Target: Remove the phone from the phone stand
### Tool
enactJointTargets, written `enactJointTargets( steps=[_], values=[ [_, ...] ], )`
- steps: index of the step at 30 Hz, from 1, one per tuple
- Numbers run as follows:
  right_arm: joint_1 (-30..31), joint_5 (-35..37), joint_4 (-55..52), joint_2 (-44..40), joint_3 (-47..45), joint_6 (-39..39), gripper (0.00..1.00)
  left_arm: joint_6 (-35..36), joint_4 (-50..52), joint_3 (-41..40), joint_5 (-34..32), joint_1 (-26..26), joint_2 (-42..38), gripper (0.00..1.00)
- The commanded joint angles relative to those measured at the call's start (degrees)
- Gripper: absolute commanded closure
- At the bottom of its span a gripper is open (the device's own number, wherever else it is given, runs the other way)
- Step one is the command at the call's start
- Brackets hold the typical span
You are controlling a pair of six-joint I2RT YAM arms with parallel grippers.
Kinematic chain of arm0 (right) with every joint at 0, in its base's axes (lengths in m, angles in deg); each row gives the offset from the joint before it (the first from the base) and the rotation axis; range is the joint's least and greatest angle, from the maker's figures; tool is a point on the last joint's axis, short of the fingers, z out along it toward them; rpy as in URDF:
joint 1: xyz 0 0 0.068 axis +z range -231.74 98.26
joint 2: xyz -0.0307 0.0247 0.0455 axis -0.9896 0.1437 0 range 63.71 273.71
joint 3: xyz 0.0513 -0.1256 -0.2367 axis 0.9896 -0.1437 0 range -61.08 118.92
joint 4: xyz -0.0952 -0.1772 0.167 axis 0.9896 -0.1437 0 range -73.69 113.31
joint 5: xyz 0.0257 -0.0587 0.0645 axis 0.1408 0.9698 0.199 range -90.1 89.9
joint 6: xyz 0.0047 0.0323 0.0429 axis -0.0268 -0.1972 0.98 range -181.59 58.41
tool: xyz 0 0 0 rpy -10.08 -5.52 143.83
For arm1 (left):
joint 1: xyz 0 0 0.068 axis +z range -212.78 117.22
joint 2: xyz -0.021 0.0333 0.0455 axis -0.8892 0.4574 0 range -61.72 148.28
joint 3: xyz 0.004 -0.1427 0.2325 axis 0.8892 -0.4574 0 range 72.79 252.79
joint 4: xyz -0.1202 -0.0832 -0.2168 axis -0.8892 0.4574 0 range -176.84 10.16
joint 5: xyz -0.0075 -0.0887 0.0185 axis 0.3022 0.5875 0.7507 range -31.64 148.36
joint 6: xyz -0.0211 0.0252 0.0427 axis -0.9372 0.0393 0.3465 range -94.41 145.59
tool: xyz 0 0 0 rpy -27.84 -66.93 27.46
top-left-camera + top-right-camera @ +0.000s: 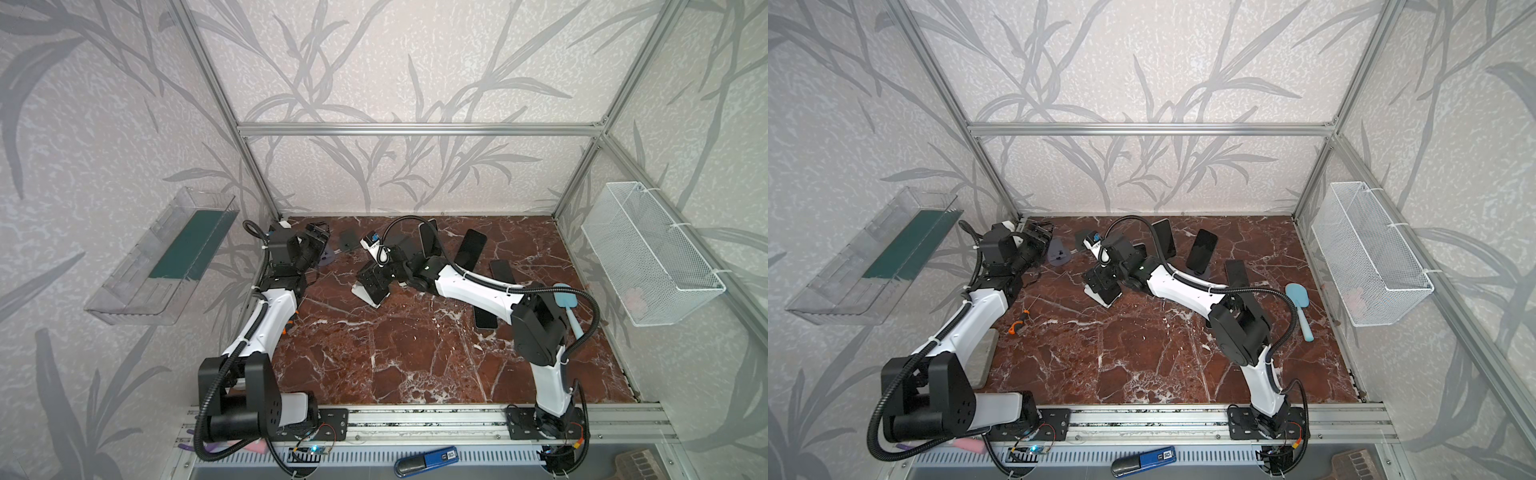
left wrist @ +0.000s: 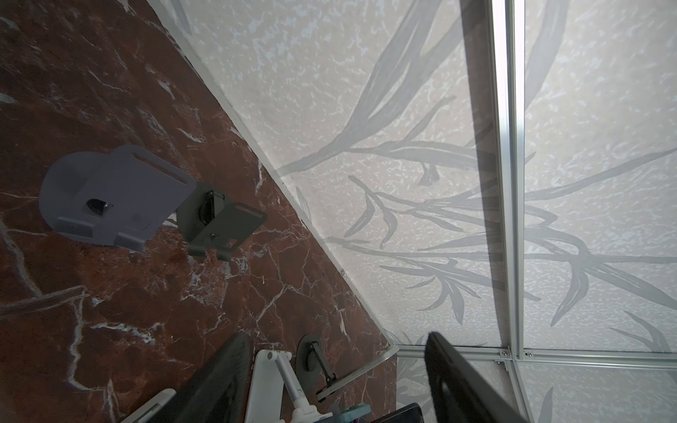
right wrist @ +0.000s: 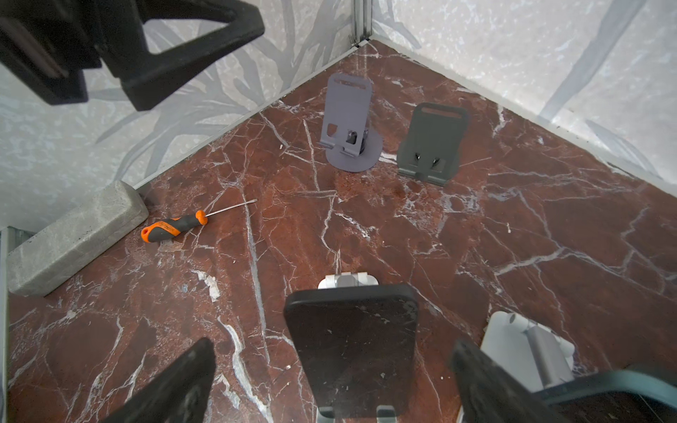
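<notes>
Phone (image 3: 351, 344) is pictured still propped on the white phone stand (image 3: 348, 280), bracketed but not yet gripped by the wide-open right gripper (image 3: 333, 351), while the left gripper (image 2: 337, 337) is parted and empty nearby; the lift-off remains undone.

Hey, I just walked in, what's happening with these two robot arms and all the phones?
The right gripper hangs open around a black phone leaning on its white phone stand, jaws either side, not yet gripping. The left gripper is open and empty near the back corner, beside a lilac-grey stand and a dark grey stand, both empty. The phone is still on its stand.
</notes>
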Motion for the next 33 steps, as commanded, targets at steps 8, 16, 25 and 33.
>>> enactJointTargets(
  steps=[8, 16, 25, 33],
  values=[
    [-0.74, -3.68, -2.81, 4.31, 4.75, -2.06, 0.01, -0.89, -2.37, -0.30, 1.57, 0.29, 1.42, 0.24],
    [-0.33, -3.59, -2.88, 5.90, 5.29, -4.15, 0.01, -0.89, -2.39, -0.17, 2.05, 0.29, 2.13, 0.24],
    [0.45, 0.69, -2.05, 9.30, 6.89, -6.99, 0.00, -0.88, -2.31, 0.18, 2.69, 1.12, 2.24, 0.24],
    [0.58, 1.41, 0.58, 9.17, 4.86, -5.89, 0.13, -1.41, -2.82, 0.11, 3.15, 1.66, 2.19, 0.24]
  ],
)
